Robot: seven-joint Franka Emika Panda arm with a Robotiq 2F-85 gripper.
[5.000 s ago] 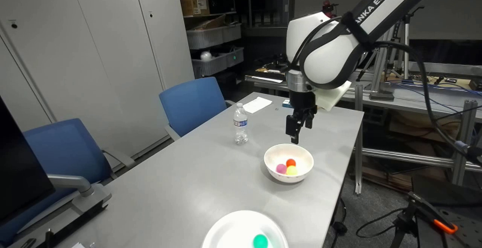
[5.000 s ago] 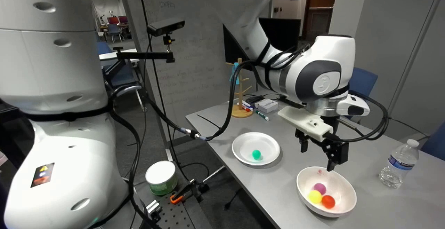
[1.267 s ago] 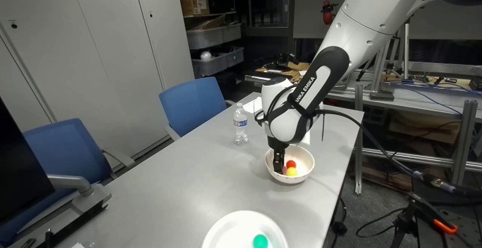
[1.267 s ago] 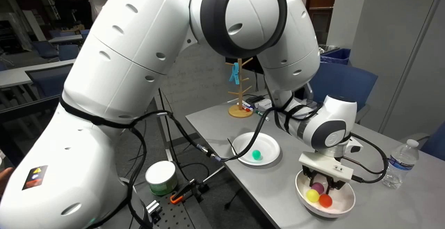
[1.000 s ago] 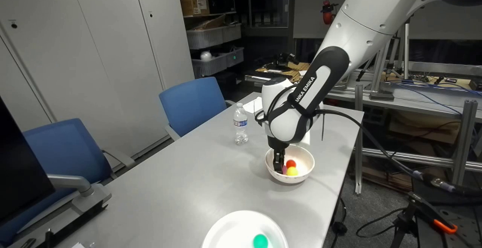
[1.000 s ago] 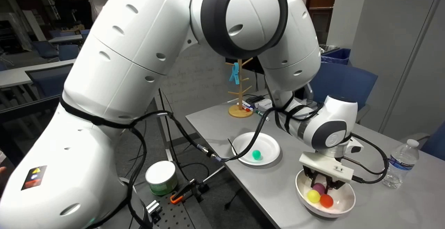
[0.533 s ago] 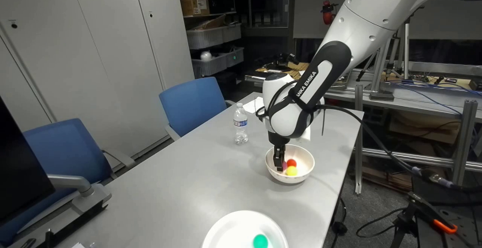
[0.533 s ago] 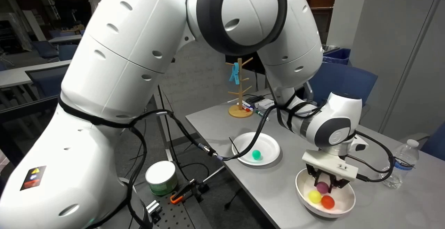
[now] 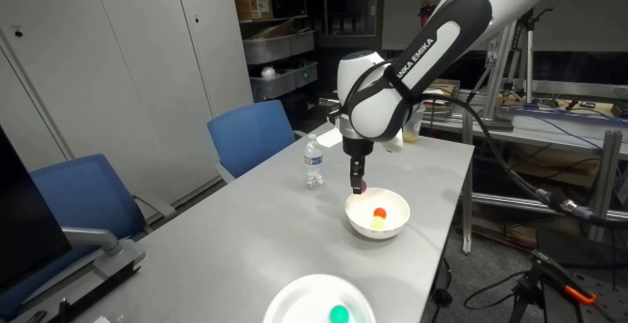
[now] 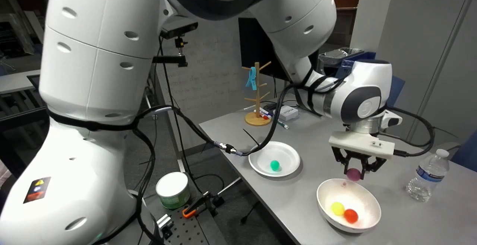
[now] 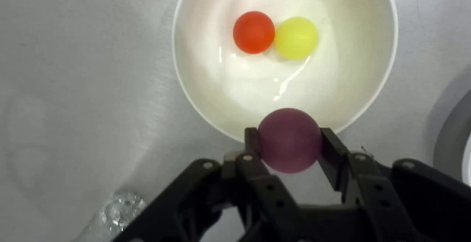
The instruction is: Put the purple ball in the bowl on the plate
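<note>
My gripper (image 11: 289,139) is shut on the purple ball (image 11: 289,141), one finger pressed against each side. It hangs above the rim of the white bowl (image 10: 367,202), on the bowl's side nearer the bottle, and the ball is clear of the bowl's floor. In both exterior views the purple ball (image 10: 353,174) shows at the fingertips; part of the purple ball (image 9: 363,187) is behind a finger in an exterior view. The flat white plate (image 10: 286,155) lies on the table apart from the bowl; an exterior view cuts off the near side of the plate (image 9: 299,298).
A red ball (image 11: 254,32) and a yellow ball (image 11: 296,38) touch inside the bowl. On the plate sits a teal-green ball (image 10: 275,165). A water bottle (image 10: 427,178) stands near the bowl. Beyond the plate are a wooden peg stand (image 10: 258,119) and a small box (image 10: 287,113).
Five seconds ago the gripper was open above the bowl; it then went down and shut on the purple ball. Within the last second it has risen out of the bowl with it.
</note>
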